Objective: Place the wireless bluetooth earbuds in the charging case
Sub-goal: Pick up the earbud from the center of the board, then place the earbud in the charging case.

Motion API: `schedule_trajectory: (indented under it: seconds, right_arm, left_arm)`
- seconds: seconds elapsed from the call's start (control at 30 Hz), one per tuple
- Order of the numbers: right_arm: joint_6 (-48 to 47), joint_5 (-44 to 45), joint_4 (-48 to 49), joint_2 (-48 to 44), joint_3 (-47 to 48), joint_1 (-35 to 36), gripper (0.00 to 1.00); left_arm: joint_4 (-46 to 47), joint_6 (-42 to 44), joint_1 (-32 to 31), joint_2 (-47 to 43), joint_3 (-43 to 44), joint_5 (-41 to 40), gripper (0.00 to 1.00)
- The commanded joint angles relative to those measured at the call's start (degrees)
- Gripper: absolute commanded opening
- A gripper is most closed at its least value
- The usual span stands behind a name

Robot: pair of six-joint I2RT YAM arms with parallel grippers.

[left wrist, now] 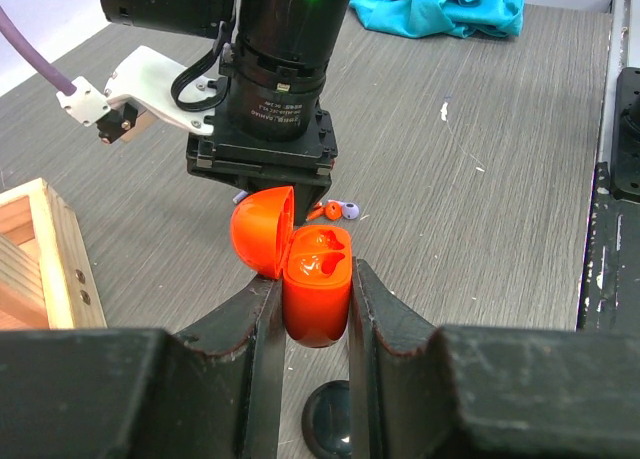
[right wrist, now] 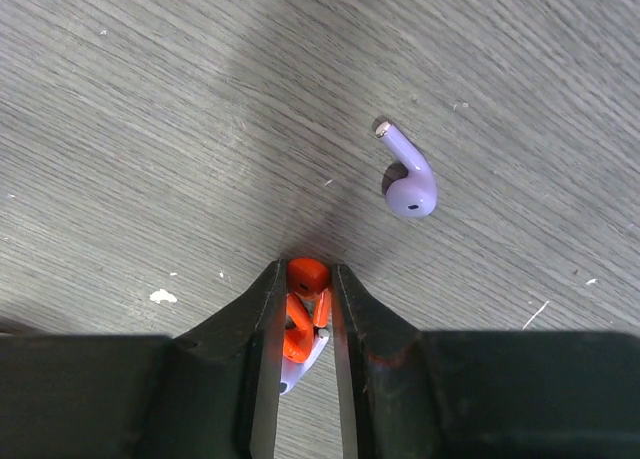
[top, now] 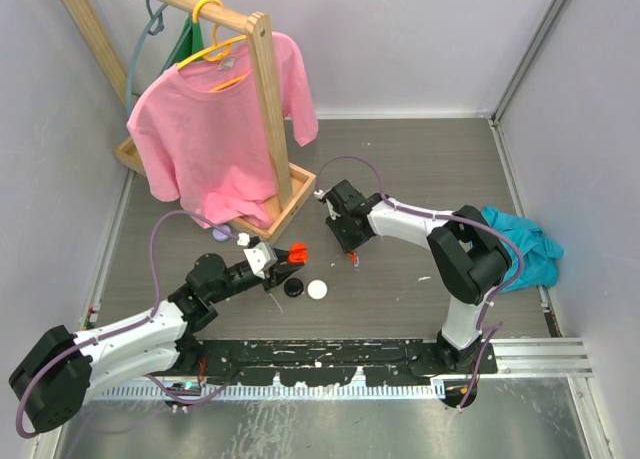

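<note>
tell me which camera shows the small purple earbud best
Right wrist: the small purple plastic earbud lies whole and sharp ahead of the jaws. Left wrist shows a tiny bit behind the open orange charging case; top view is too far to tell.

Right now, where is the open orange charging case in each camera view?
Top external: orange case, centre, at the left hand's tip.
Left wrist: case centre, clamped between its fingers, lid open.
Right wrist: not in it.
Shared landmark: the right hand, pinching an orange earbud.
</note>
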Motion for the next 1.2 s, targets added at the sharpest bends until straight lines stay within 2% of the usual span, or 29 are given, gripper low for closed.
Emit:
schedule_trajectory:
  seconds: [0.0, 0.47, 0.97, 1.17]
  right_arm:
    - [0.03, 1.72, -0.17, -1.49, 1.33, 0.08, 0.2]
    - [3.08, 7.53, 7.95, -17.15, -0.94, 6.12, 0.17]
    - [6.65, 18.2, 29.04, -34.09, -10.33, 21.78, 0.17]
    - [7.42, 16.82, 36.35, -39.23, -15.5, 24.53, 0.17]
  left_arm:
    - [1.84, 0.55, -0.24, -0.64, 1.74, 0.15, 0.0]
    - [4.54, -0.63, -0.26, -1.29, 0.42, -2.54, 0.0]
    - [9.05, -1.38, -0.29, -4.19, -2.48, -5.23, 0.0]
    - [10.9, -1.89, -0.25, -4.34, -3.22, -6.2, 0.0]
